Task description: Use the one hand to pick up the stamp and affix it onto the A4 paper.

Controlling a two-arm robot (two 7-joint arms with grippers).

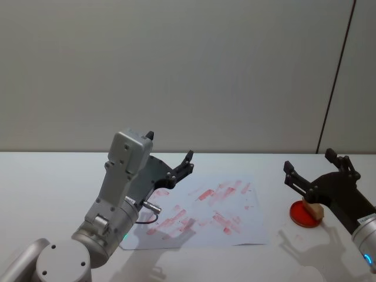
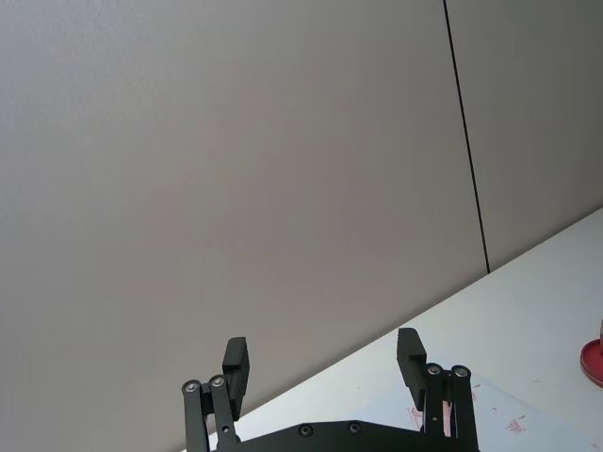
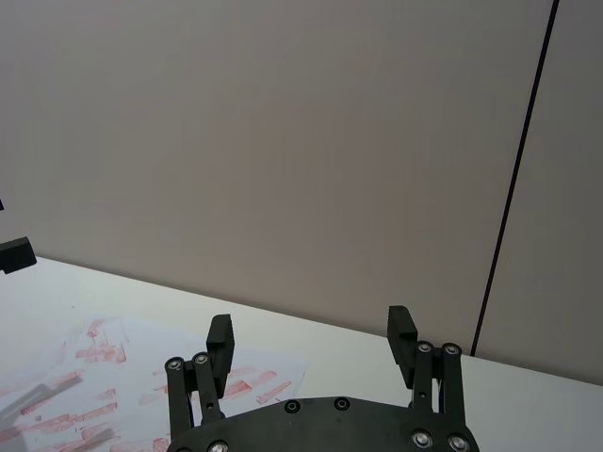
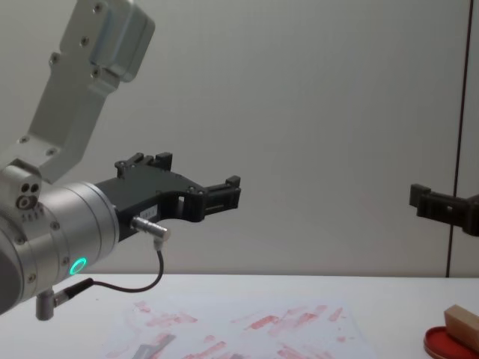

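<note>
A4 paper point(image 1: 202, 212) lies flat mid-table. My left gripper point(image 1: 169, 148) hovers spread above it. My right gripper point(image 1: 308, 160), also spread, hangs over the red ink pad point(image 1: 298, 216). On it rests the stamp point(image 1: 315, 210): probably light, rigid wood, best pinched across its long sides.

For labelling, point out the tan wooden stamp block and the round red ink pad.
tan wooden stamp block point(image 1: 314, 211): head view, top face.
round red ink pad point(image 1: 298, 214): head view, left half.

Tan stamp point(image 1: 314, 210) apparently tilted on red pad point(image 1: 298, 215); smeared A4 paper point(image 1: 248, 226) flat
</note>
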